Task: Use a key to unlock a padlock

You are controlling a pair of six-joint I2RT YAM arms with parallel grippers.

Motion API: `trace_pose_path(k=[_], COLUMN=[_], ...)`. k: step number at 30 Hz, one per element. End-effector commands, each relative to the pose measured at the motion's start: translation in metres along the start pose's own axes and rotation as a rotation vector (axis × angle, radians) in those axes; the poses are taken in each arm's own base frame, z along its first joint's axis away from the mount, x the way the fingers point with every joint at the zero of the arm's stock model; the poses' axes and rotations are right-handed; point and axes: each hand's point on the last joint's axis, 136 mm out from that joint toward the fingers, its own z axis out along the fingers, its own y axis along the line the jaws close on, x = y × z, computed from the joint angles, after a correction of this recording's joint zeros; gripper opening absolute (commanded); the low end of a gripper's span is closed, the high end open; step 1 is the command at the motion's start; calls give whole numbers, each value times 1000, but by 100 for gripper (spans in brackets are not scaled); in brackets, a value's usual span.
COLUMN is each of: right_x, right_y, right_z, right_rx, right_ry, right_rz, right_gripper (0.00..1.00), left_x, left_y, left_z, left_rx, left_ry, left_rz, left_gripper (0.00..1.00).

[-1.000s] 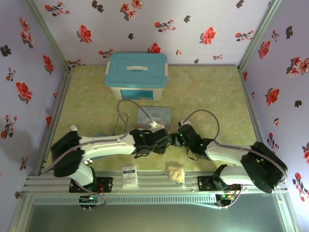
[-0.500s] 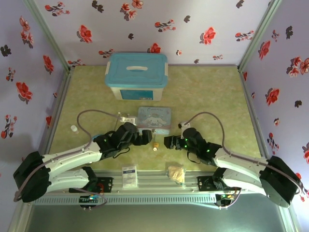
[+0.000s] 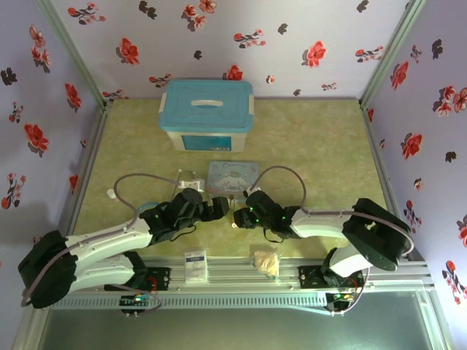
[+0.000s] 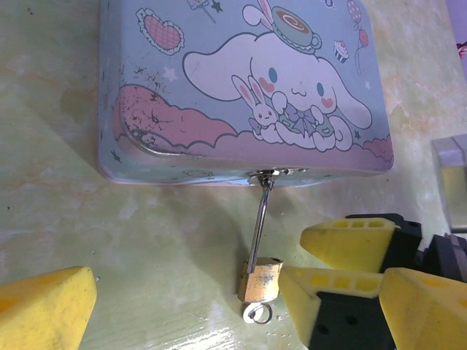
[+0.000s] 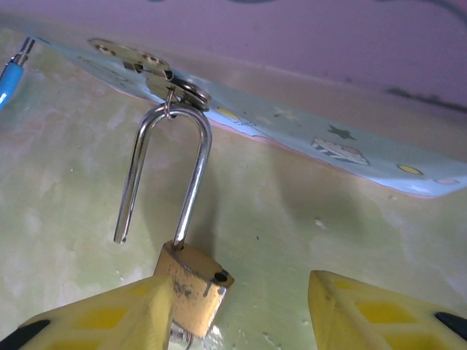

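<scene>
Padlock (image 5: 193, 281) hangs sprung open from the cartoon tin's (image 4: 241, 87) front edge, key (image 4: 257, 313) apparently in its base; unlock looks done.
Right gripper (image 5: 241, 292) jaws half open, straddling the lock body below the tin; left gripper (image 3: 219, 208) wide, just beside. Next is likely to grip the lock body.

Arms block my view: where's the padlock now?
Left wrist view, low centre: the padlock lies just before the tin, shackle hooked to its latch, beside the right gripper.

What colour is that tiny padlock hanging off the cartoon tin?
The padlock is brass-yellow, with a silvery shackle; clearest in the right wrist view.
</scene>
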Motion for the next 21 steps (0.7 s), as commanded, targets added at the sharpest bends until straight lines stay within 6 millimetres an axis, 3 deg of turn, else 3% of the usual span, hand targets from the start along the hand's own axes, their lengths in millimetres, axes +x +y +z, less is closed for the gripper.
trace_pose_path(k=[1,10,14,21], right_x=[-7,4,12,13], right_y=[14,12,7,10], right_z=[6,16,19,11], right_rx=[-22,6,26,-46], right_ry=[-2,38,60,14], right_rz=[-2,-5,7,106], right_gripper=[51,44,35,26], left_x=[-3,-4,-7,-12], left_y=[0,2,2,4], left_z=[-1,0,-1,-2], left_rx=[19,21,21,13], left_ry=[-18,-26,-32,-46], left_rz=[-27,-36,-37,-37], left_gripper=[100,100,100,100])
